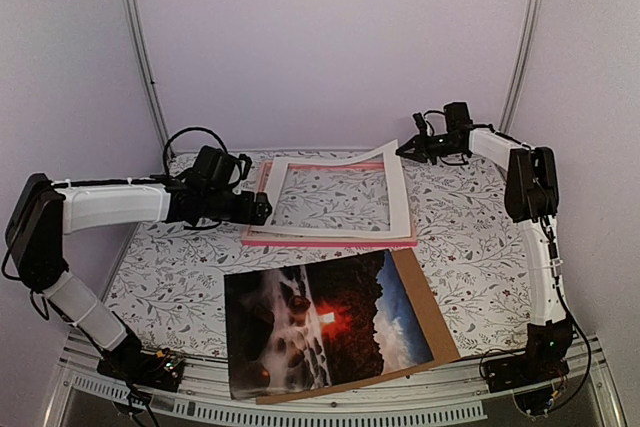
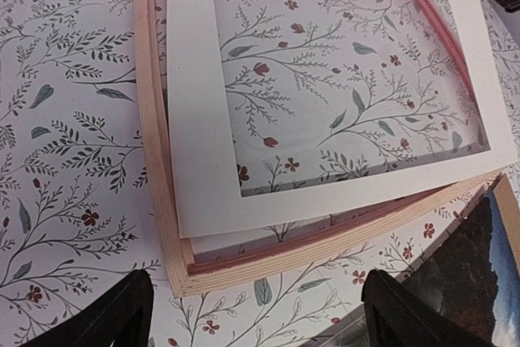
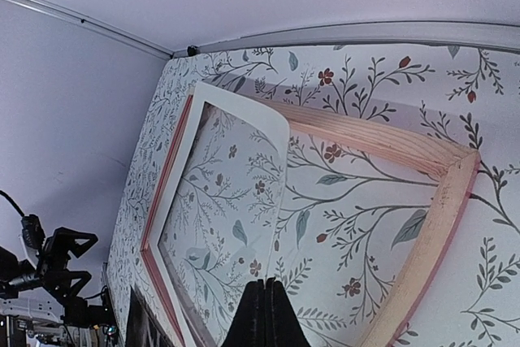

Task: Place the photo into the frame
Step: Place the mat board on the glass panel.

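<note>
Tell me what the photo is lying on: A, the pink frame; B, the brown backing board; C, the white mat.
B: the photo rests on the brown backing board, which shows past its edge, apart from the frame.

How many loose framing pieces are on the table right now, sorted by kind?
photo: 1
frame: 1
white mat: 1
brown backing board: 1
Total: 4
</note>
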